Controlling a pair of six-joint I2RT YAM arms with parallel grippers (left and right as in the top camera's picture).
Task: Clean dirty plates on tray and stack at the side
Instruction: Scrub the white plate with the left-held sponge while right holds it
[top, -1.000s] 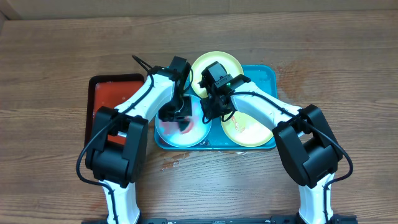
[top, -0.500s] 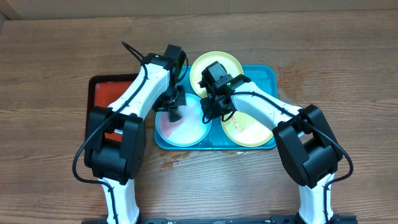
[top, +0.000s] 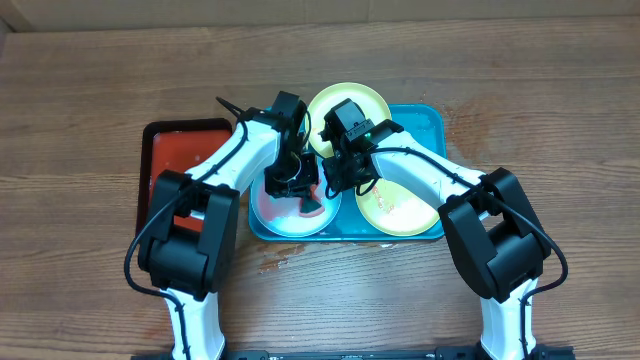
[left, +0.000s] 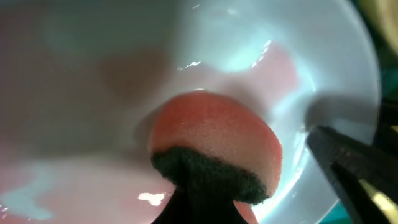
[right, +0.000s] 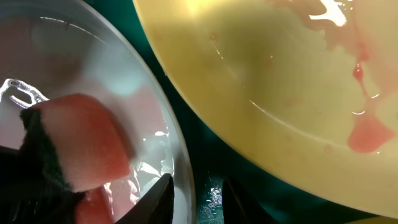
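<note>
The left gripper (top: 296, 180), angled down over the turquoise tray (top: 426, 120), is clamped on a red-orange foam sponge (left: 214, 146) with a dark scouring layer. The sponge is pressed onto the wet, glossy white plate (top: 272, 215) at the tray's left. The right gripper (right: 199, 202) straddles that plate's rim beside a smeared yellow-green plate (right: 280, 93); it does not pinch the rim.

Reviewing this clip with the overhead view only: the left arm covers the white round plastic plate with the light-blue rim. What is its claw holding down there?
Observer: A red-orange foam sponge with a dark scouring layer, clamped in the left claw and pressed on the white plate.
Operator: And the right claw?
Observer: The right claw has its fingers astride that plate's rim, not pinching it.
Operator: Is the pale yellow-green round plastic plate beside it clean?
Observer: No; a red-orange drip and watery streaks lie on it.
</note>
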